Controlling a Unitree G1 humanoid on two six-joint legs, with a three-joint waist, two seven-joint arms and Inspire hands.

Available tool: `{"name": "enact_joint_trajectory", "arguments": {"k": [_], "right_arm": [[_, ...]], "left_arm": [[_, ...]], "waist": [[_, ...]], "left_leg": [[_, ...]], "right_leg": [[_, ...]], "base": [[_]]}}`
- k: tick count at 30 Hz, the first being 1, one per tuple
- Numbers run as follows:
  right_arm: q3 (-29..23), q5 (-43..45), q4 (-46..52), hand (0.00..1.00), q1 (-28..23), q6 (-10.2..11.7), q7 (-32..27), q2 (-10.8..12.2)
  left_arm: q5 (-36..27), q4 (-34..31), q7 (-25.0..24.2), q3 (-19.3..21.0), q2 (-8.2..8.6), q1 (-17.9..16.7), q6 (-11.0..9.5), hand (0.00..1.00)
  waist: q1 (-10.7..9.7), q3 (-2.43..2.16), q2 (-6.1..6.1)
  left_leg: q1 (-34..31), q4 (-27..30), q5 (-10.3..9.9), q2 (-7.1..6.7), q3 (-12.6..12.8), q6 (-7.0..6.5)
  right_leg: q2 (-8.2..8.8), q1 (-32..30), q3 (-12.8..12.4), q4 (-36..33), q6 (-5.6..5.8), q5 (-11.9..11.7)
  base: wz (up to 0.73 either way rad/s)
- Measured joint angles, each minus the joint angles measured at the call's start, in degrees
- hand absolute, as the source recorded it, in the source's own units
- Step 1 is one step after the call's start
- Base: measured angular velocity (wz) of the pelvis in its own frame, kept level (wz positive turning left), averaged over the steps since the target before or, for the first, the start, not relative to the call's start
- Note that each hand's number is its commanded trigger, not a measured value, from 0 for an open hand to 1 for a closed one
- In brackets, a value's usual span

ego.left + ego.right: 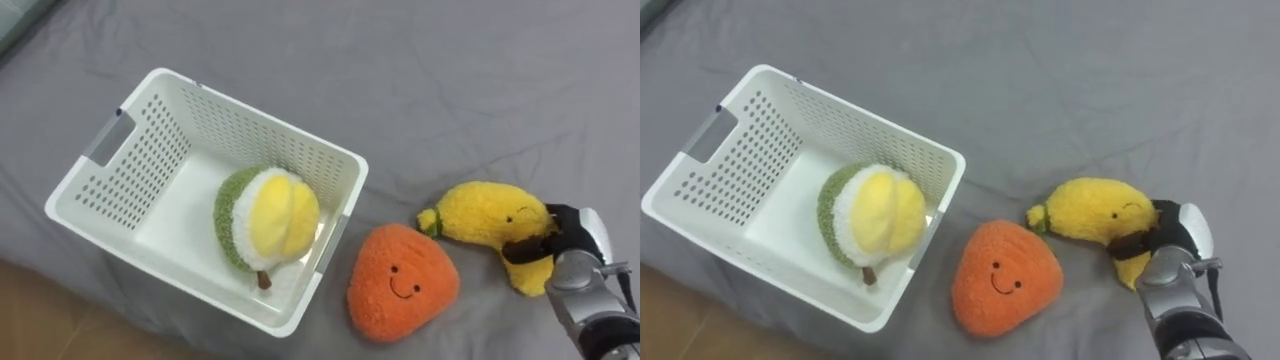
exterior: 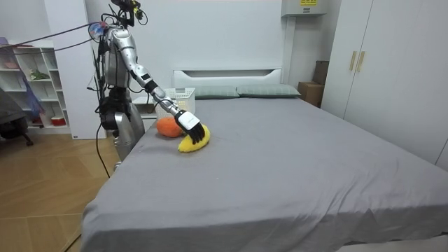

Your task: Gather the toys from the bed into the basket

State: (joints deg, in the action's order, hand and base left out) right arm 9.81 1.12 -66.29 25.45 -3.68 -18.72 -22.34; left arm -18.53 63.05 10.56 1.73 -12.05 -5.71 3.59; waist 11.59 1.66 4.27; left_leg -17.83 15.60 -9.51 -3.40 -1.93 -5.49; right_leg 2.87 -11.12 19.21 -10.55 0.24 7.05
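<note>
Banana plush [image 1: 482, 214] lies right of the basket [image 1: 262, 122], right hand [image 1: 566, 236] closing round it, probably so it goes in next.

Stretching across the whole frame, a wide bed [image 1: 450, 80] under a smooth grey sheet. Resting directly on it at left of centre, a white perforated plastic basket [image 1: 260, 125] with slot handles. Lying just beside its lower right corner, a round orange plush toy [image 1: 400, 290] with a stitched smile. Lying at right, near the orange one, a yellow banana-shaped plush toy [image 1: 485, 215]. Sitting at the bed's head, upper middle of the room view, two flat grey-green pillows [image 2: 262, 90].
</note>
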Motion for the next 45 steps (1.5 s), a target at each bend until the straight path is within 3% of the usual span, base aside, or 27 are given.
{"name": "enact_joint_trajectory", "arguments": {"k": [10, 20, 27, 30, 34, 37, 45], "right_arm": [[0.84, 0.24, -1.04, 1.0, 0.25, -0.06, 0.68, -0.04], [0.22, 0.43, -0.24, 1.0, -0.09, 0.55, 1.9, -0.04], [0.18, 0.43, 8.58, 1.0, -4.2, 0.75, 3.22, -0.05], [0.17, 0.75, 12.21, 1.0, -5.18, 0.68, 3.67, -0.06], [0.16, 0.42, 21.18, 1.0, -8.06, 0.69, 3.98, -0.18], [0.13, 0.38, 28.35, 1.0, -11.24, 0.68, 4.07, -0.17], [-2.09, 2.96, 41.98, 1.0, -18.97, 0.66, 5.81, -0.08]], "left_arm": [[0.09, -0.14, -0.01, -0.16, -0.14, 0.0, -0.03, 0.0], [0.2, -0.86, -0.27, 0.2, -0.14, 0.0, -0.19, 0.0], [0.02, -2.17, -0.08, 0.49, -0.25, -0.1, -1.31, 0.0], [0.08, -2.11, -0.08, 0.56, -0.53, -0.14, -1.85, 0.0], [0.17, -1.59, 0.11, 0.71, -0.54, -1.4, -1.77, 0.0], [0.16, -1.56, 0.56, 0.84, -0.51, -2.88, -1.37, 0.0], [0.19, -2.53, 0.48, 3.07, 0.18, -6.16, -1.2, 0.0]], "waist": [[1.37, 0.03, -0.04], [1.01, -0.05, 0.39], [-0.47, -0.25, 1.29], [-0.84, -0.73, 2.01], [-1.16, -1.11, 2.1], [-1.96, -1.62, 1.6], [-3.86, -1.51, 0.58]], "left_leg": [[-0.44, 0.16, 0.07, -0.11, -0.6, -0.04], [-0.31, 0.13, 0.54, -0.19, -0.55, 0.09], [2.92, -0.99, 0.72, -0.13, 0.35, 0.07], [4.76, -2.06, 0.88, -0.02, 1.22, 0.02], [8.23, -3.47, 0.9, -0.01, 2.75, -0.04], [9.77, -4.09, 0.91, 0.0, 2.79, -0.05], [13.95, -5.29, 0.88, -0.13, 3.11, -0.07]], "right_leg": [[0.33, -0.23, 0.19, 0.06, 0.01, 0.01], [0.44, -0.02, 0.07, 0.05, 0.01, 0.01], [0.49, 2.44, -0.26, 0.07, 0.01, 0.01], [0.57, 3.38, -0.5, 0.05, 0.01, 0.01], [0.48, 6.07, -2.05, 1.07, 0.02, 0.01], [0.32, 7.41, -2.06, 1.12, 0.03, 0.02], [0.41, 11.43, -2.8, 1.94, 0.34, 0.21]], "base": [[0.03], [0.0], [-0.06], [-0.16], [-0.2], [-0.03], [-0.01]]}}
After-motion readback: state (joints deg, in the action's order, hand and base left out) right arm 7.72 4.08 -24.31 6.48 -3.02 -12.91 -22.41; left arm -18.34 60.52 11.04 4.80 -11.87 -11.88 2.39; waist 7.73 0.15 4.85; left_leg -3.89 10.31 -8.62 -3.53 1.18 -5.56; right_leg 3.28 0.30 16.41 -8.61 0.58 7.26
